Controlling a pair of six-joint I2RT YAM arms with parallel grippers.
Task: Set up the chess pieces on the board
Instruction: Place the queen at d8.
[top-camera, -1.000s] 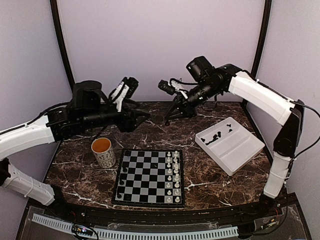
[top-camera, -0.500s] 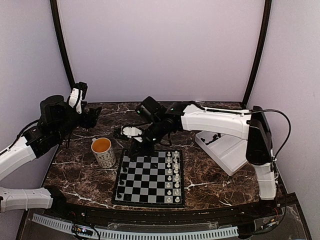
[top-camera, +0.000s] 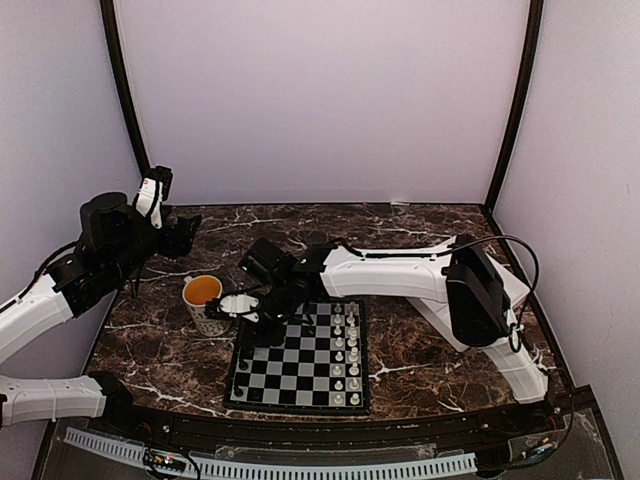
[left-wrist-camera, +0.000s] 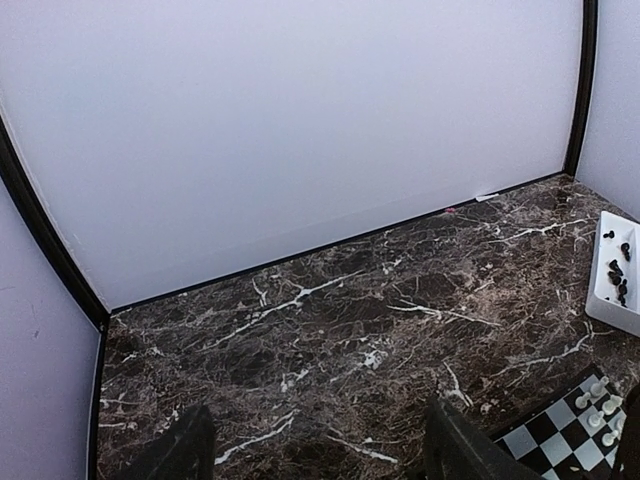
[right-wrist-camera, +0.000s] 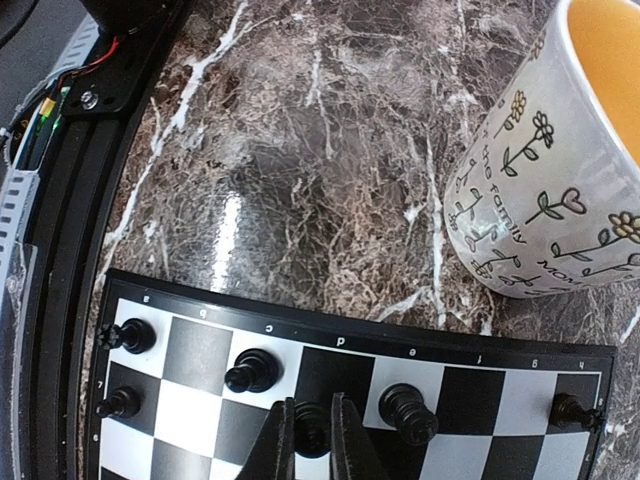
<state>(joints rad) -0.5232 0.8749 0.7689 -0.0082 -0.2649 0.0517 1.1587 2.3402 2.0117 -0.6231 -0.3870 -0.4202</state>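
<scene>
Two fingers (right-wrist-camera: 275, 445) of your right claw (right-wrist-camera: 312, 450) stand almost together at the bottom middle of the right wrist view, pinched on a black piece (right-wrist-camera: 312, 428) held just above the board (right-wrist-camera: 400, 345). Other black pieces (right-wrist-camera: 250, 372) stand on squares to either side of it, along the board edge nearest the mug (right-wrist-camera: 560, 170). The mug sits on the desk (right-wrist-camera: 300, 150) just beside that edge, at the upper right of the frame.

From above, your right arm (top-camera: 390, 275) stretches from the lower right across to the board's left side, wrist bent down. White pieces (top-camera: 346, 350) stand in two files on the board's right side.

Your left claw (left-wrist-camera: 320, 460) is spread wide with nothing between its fingers, and your left arm (top-camera: 60, 290) holds it raised at the left of the top view, well apart from the board. More black pieces (left-wrist-camera: 617, 275) lie in the white tray (left-wrist-camera: 605, 300) at the right edge of the left wrist view.
</scene>
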